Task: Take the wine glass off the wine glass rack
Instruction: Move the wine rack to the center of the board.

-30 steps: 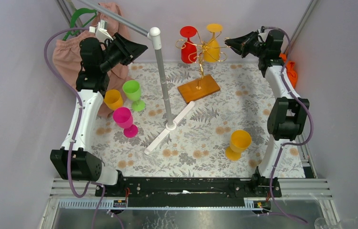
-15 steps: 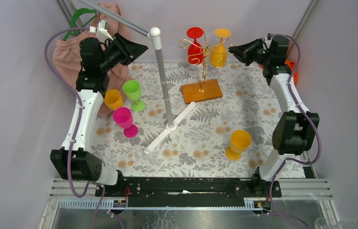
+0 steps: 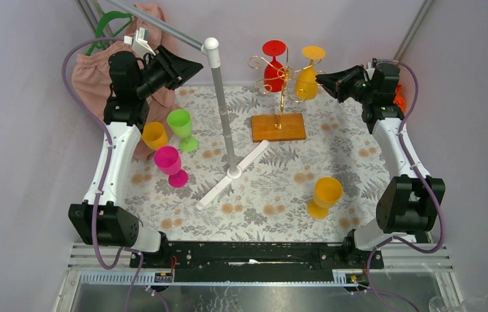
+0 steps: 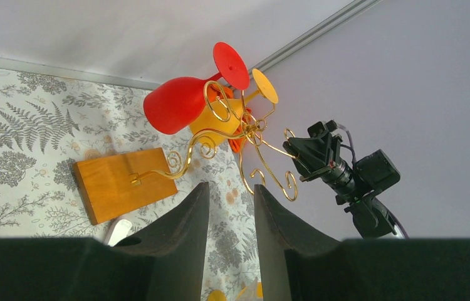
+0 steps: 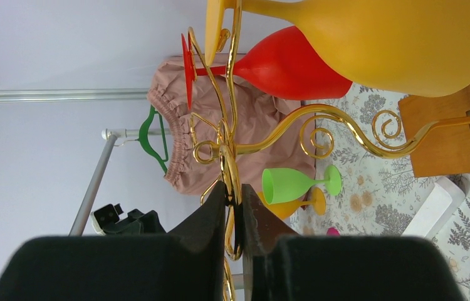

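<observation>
Clamping a gold scroll arm of the wine glass rack (image 3: 278, 128), right gripper (image 5: 232, 197) pinched tight on wire — yellow wine glass (image 5: 383, 44), red wine glass (image 5: 295, 66) hanging just beyond its fingertips — left gripper (image 4: 230, 188) parted, empty.

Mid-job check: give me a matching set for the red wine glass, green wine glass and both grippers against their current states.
1 red wine glass
2 green wine glass
3 right gripper
4 left gripper

A open, holding nothing
B hanging upside down on the wine glass rack
C pinching the rack's gold wire
D upright on the table

Pairs: 1-B, 2-D, 3-C, 4-A
</observation>
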Available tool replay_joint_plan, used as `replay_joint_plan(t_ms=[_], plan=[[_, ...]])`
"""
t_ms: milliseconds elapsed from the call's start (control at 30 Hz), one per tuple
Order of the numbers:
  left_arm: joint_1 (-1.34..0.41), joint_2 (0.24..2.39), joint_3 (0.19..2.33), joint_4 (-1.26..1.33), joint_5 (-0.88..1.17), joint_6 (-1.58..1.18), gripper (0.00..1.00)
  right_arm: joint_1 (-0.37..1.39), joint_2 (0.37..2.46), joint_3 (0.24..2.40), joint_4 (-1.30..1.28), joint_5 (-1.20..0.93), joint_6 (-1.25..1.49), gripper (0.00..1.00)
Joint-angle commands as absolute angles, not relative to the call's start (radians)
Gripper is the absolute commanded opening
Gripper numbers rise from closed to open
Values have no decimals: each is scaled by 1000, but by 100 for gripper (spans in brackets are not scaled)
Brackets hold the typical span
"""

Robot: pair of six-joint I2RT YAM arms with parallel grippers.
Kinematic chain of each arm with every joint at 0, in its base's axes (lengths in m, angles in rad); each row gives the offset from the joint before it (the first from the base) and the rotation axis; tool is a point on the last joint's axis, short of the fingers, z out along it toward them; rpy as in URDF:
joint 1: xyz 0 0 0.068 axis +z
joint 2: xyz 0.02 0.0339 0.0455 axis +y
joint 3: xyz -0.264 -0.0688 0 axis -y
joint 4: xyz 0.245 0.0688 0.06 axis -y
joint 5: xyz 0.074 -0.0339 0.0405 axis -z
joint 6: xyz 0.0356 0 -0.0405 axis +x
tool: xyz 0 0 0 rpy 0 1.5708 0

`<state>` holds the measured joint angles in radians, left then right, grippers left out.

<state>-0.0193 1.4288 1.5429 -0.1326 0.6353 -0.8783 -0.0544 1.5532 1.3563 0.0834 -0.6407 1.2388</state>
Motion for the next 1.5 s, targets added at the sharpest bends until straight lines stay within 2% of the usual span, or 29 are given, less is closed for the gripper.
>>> replay_joint_plan(t_ms=[0,567,1000,1133,1267,1333,1467], plan=[[-21,1428,1573,-129,657,-882,39,-54,1488,1368,62,-654,1168,0],[-21,1477,1629,-140,682,-890,39,-5,1419,1386,-71,-603,1206,0],[-22,1512,1614,-155,686,-882,38,-5,1388,1215,-19,-562,1208,1],[-21,1519,1613,-155,684,-882,38,-5,1380,1204,-9,-565,1200,23],[-21,1526,1608,-153,683,-881,38,-5,1368,1190,-9,-563,1196,40],[-21,1529,1607,-152,684,-880,38,-5,1360,1184,-9,-563,1194,44],[-21,1534,1603,-152,687,-878,38,-5,1340,1175,-9,-553,1177,46]])
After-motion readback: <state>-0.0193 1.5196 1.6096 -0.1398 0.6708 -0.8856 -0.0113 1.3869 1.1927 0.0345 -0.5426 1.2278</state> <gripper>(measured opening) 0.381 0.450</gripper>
